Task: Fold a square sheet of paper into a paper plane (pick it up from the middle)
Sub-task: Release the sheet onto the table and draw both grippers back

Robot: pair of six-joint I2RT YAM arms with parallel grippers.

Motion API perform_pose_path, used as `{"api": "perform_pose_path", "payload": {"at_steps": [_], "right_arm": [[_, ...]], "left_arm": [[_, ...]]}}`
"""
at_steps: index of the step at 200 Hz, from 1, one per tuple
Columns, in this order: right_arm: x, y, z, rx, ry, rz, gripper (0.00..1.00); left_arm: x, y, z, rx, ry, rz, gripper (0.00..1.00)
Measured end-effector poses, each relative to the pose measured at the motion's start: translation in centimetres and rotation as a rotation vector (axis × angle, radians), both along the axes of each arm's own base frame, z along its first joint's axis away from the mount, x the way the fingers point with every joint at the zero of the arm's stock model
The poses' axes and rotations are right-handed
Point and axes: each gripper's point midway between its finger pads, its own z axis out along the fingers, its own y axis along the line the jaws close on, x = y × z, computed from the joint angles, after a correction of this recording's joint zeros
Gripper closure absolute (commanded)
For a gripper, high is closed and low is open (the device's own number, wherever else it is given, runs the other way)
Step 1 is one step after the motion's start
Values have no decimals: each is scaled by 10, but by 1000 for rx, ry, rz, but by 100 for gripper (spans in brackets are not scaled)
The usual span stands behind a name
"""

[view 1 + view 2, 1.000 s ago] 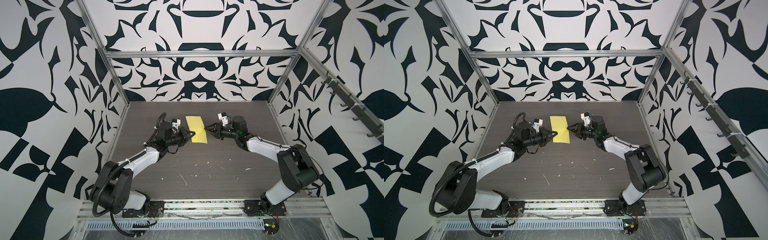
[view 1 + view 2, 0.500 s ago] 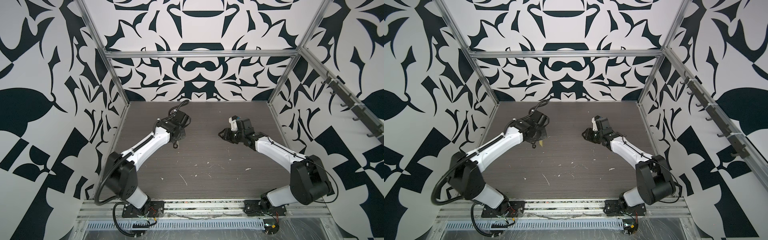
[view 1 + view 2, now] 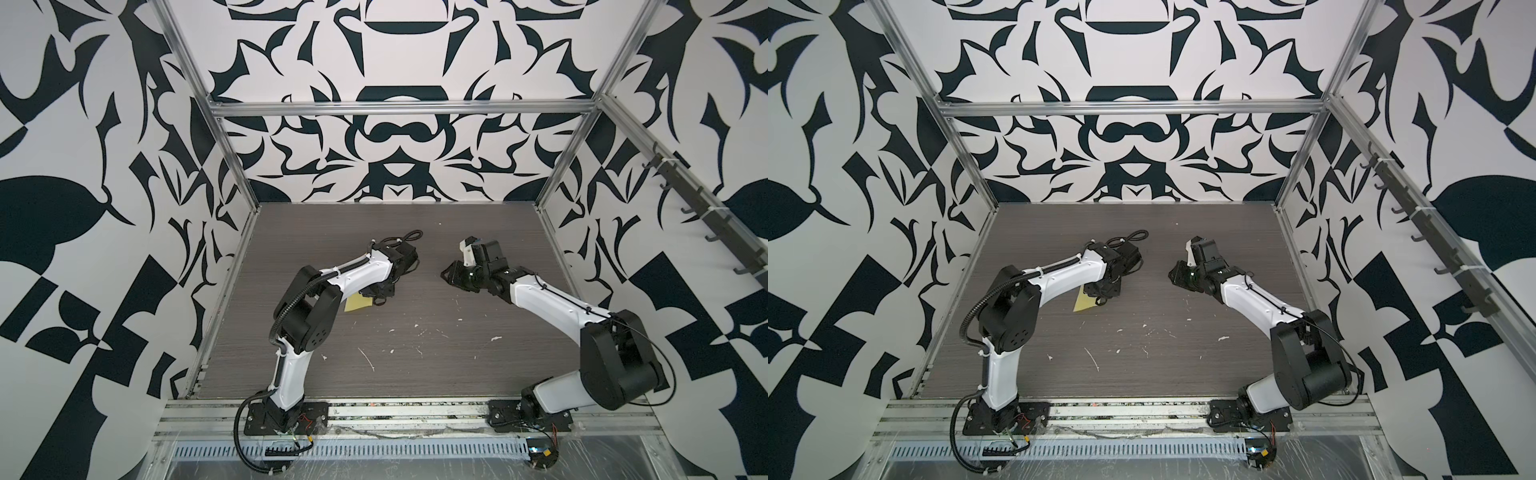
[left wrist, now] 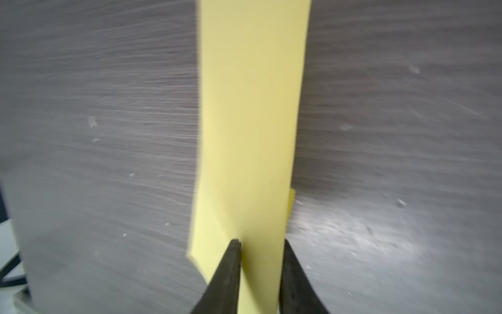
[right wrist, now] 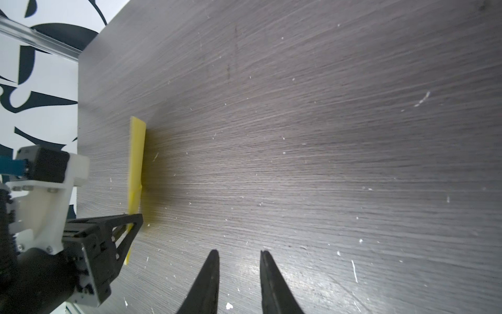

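The square sheet of paper [image 3: 355,304] [image 3: 1084,302] is yellow and folded into a long narrow strip. It pokes out from under my left arm, left of the table's middle. In the left wrist view the square sheet of paper [image 4: 250,122] runs away from my left gripper [image 4: 262,243], whose jaws stand apart with its broad face between them and a folded flap outside one finger. In both top views my left gripper [image 3: 380,296] [image 3: 1104,293] points down at it. My right gripper [image 3: 451,275] [image 5: 239,251] hangs open and empty above bare table, well to the right of the paper [image 5: 136,152].
White paper flecks [image 3: 415,328] lie scattered over the dark wood-grain table [image 3: 478,365]. Patterned walls on an aluminium frame [image 3: 230,166] enclose three sides. A rail of hooks [image 3: 706,208] runs along the right wall. A cable loop [image 3: 409,237] sticks up behind my left wrist.
My left arm has drawn back to the left and front, carrying the paper away from the back middle, and its jaws have parted. My right gripper has pulled away rightward.
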Motion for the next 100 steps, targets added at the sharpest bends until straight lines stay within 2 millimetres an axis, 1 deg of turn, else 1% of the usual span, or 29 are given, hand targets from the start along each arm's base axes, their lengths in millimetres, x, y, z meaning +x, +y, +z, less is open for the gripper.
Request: {"api": "perform_pose_path", "payload": {"at_steps": [17, 26, 36, 45, 61, 67, 73, 83, 85, 100], "right_arm": [[-1, -1, -2, -4, 7, -1, 70], [-1, -1, -2, -4, 8, 0, 69], [-2, 0, -2, -4, 8, 3, 68], [-3, 3, -2, -3, 10, 10, 66], [-7, 15, -9, -9, 21, 44, 61], [-10, 23, -12, -11, 30, 62, 59], [-13, 32, -16, -16, 41, 86, 54], [-17, 50, -21, -25, 53, 134, 49], [-18, 55, -22, -23, 58, 142, 49], [-23, 87, -28, -26, 69, 213, 48]], "left_arm": [[2, -18, 2, -121, -3, 0, 46], [2, -25, 7, -199, -5, -5, 40], [1, -27, 13, -283, -11, 14, 34], [0, -25, 22, -364, -18, 26, 29], [3, -9, 40, -505, -54, 84, 21], [6, 1, 47, -554, -75, 116, 19], [8, 13, 50, -592, -92, 150, 16], [9, 32, 53, -643, -117, 208, 16], [9, 36, 53, -652, -121, 219, 12], [8, 68, 48, -691, -148, 307, 8]]}}
